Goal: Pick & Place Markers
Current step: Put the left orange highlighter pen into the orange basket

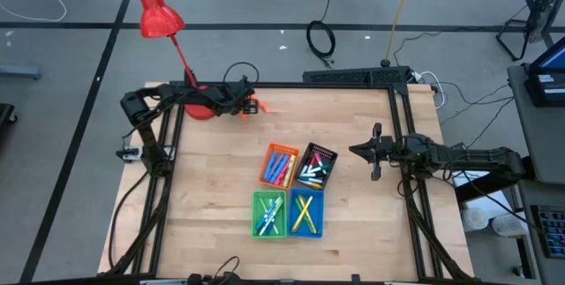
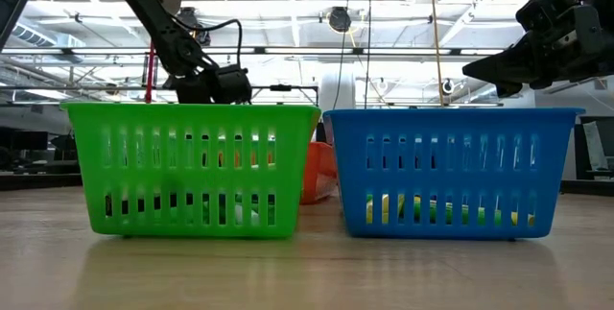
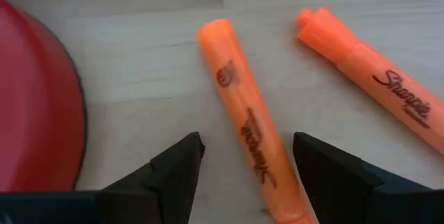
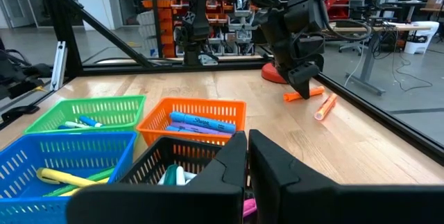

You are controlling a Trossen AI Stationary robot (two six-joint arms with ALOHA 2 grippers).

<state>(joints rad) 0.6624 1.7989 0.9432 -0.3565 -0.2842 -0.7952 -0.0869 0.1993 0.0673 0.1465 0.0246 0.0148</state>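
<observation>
Only readable brand is "Sharpie", in dark script along the barrel of an orange marker (image 3: 374, 78) lying on the tabletop (image 3: 152, 50), seen in the left wrist view. The 2nd orange marker (image 3: 251, 123), just beside it, carries dark script too plus a small round logo nr its end, but it's upside down & smeared, can't make it out for sure. In the right wrist view a blue marker (image 4: 201, 122) in the orange bin (image 4: 229, 109) has dark lettering on its barrel, too small to read. No other text legible.
</observation>
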